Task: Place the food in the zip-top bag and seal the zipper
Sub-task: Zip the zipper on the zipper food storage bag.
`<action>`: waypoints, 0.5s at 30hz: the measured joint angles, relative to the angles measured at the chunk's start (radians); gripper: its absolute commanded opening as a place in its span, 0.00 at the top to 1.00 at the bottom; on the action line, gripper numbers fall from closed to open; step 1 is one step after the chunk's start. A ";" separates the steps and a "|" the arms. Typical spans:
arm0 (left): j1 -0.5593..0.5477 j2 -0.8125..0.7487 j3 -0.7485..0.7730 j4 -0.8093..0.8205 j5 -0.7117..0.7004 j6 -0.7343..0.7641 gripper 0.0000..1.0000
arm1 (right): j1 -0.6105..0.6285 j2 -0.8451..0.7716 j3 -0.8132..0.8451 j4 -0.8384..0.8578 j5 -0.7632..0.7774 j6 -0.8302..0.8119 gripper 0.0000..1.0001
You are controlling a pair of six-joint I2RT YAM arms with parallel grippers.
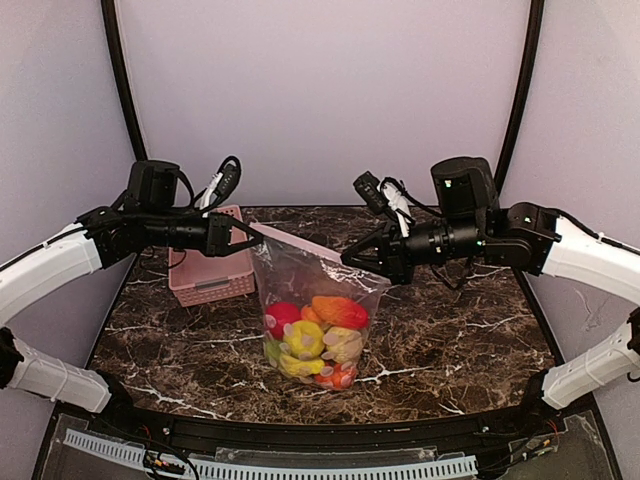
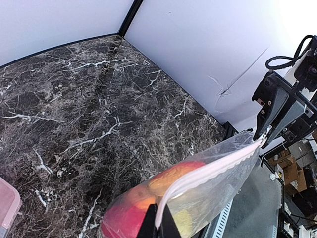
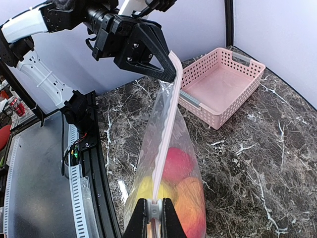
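Zipper [image 3: 166, 124] is pinched at opposite ends by left fingers [image 3: 153, 59] and right fingers [image 2: 278, 105].

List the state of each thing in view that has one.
bag: held upright by its top edge, food inside.
zipper: stretched taut between both end effectors, looks closed.
food: inside the bag, piled at its bottom.
basket: upright, empty.
left end effector: shut on one end of the zipper.
right end effector: shut on the zipper's other end.

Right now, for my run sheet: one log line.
left gripper shut on zipper | right gripper shut on zipper | food in zip-top bag
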 measured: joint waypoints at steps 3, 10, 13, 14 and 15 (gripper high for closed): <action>0.008 -0.004 -0.006 0.000 0.003 -0.001 0.99 | 0.000 0.000 -0.001 0.000 0.000 0.000 1.00; 0.027 -0.008 -0.016 0.002 0.009 -0.002 0.99 | 0.000 0.000 -0.002 -0.001 0.003 0.001 1.00; 0.034 -0.008 -0.018 0.002 0.016 -0.002 0.99 | 0.000 -0.002 -0.004 -0.002 0.007 0.001 1.00; 0.035 -0.008 -0.018 0.002 0.018 -0.002 0.99 | 0.000 -0.002 -0.005 -0.002 0.008 0.001 1.00; 0.037 -0.008 -0.018 0.002 0.019 -0.002 0.99 | 0.000 -0.002 -0.005 -0.002 0.010 0.001 1.00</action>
